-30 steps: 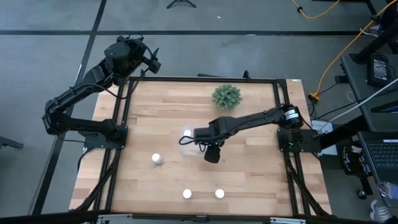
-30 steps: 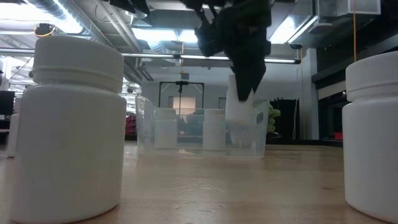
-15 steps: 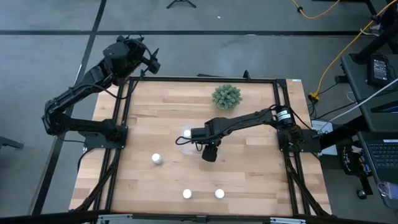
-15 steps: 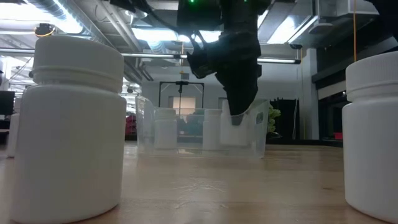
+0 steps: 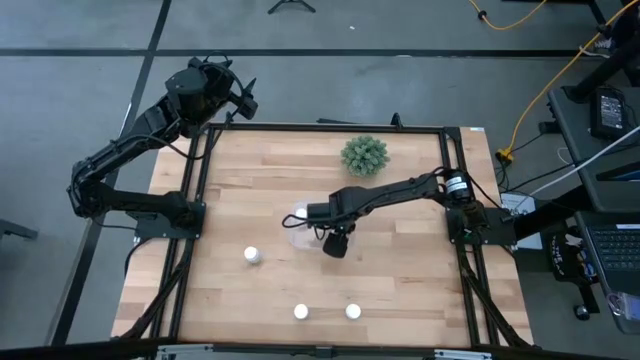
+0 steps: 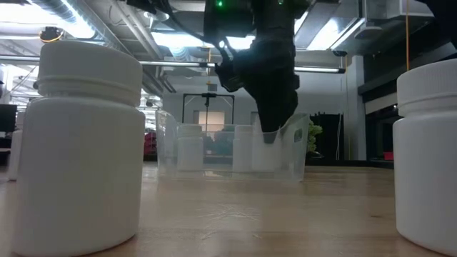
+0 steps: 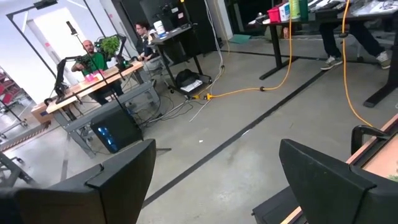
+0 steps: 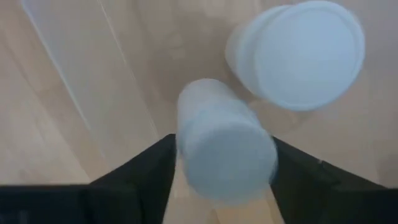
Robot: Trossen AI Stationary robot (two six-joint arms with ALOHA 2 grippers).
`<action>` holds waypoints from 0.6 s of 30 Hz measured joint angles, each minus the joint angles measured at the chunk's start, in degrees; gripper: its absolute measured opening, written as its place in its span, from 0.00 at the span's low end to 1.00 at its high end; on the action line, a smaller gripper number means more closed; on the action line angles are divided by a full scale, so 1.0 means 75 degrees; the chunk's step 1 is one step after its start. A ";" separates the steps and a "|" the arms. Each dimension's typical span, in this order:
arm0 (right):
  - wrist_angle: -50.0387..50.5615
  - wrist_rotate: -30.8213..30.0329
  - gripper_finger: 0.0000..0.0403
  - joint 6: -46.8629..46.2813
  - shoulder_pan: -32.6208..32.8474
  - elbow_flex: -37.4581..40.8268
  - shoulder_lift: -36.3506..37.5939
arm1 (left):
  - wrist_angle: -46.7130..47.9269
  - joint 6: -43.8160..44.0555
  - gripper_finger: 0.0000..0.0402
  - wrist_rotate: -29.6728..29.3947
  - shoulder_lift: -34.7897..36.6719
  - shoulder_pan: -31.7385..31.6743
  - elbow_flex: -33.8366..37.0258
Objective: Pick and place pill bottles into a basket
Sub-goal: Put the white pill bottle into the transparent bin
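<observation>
My right gripper (image 5: 335, 241) reaches down into the near right part of the clear basket (image 5: 300, 232) and is opening to let go of a white pill bottle (image 8: 224, 146). Another bottle (image 8: 305, 53) stands in the basket beside it, and the low view shows two standing there (image 6: 189, 146). Three more bottles stand on the table: one (image 5: 252, 255) left of the basket and two (image 5: 300, 312) (image 5: 352, 311) near the front edge. My left gripper (image 7: 224, 186) is open and empty, parked beyond the table's far left corner (image 5: 243, 100). My right gripper is letting go of the bottle, which stands (image 8: 186, 140) between its two fingers, one on each side. The fingers come from above, pointing down. The bottle stands upright below them inside the basket (image 6: 268, 150); whether its base rests on the basket's floor I cannot tell.
A green spiky plant (image 5: 364, 155) stands at the far side of the table, right of the middle. In the low view the two front bottles (image 6: 86, 143) (image 6: 428, 150) stand large close to the camera. The left wrist view shows the room's floor, desks and people.
My right gripper has gone down and a little toward the table's left edge with the bottle. The bottle, first held partly above the basket's rim, now sits low inside the basket, still upright.
</observation>
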State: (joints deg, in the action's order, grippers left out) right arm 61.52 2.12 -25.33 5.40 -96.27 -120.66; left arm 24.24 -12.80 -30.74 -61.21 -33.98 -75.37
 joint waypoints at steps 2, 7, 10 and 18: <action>0.0007 0.0011 0.64 -0.0011 0.0002 0.0000 0.0000 | 0.0013 0.0000 0.84 0.0000 0.0000 0.0000 0.0000; 0.0076 0.0016 0.67 -0.0081 0.0002 -0.0009 0.0000 | 0.0047 0.0000 0.84 0.0000 0.0000 0.0000 0.0000; 0.0363 0.0014 0.66 -0.0181 0.0002 -0.0195 0.0000 | 0.0123 0.0006 0.84 0.0000 0.0000 0.0000 0.0000; 0.1314 -0.0126 0.66 -0.0174 0.0002 -0.1166 0.0000 | 0.0220 0.0002 0.84 0.0096 0.0000 0.0000 0.0000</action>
State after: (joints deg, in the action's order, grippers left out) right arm 71.37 1.17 -26.63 5.41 -105.01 -120.66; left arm 25.89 -12.78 -30.02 -61.21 -33.98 -75.37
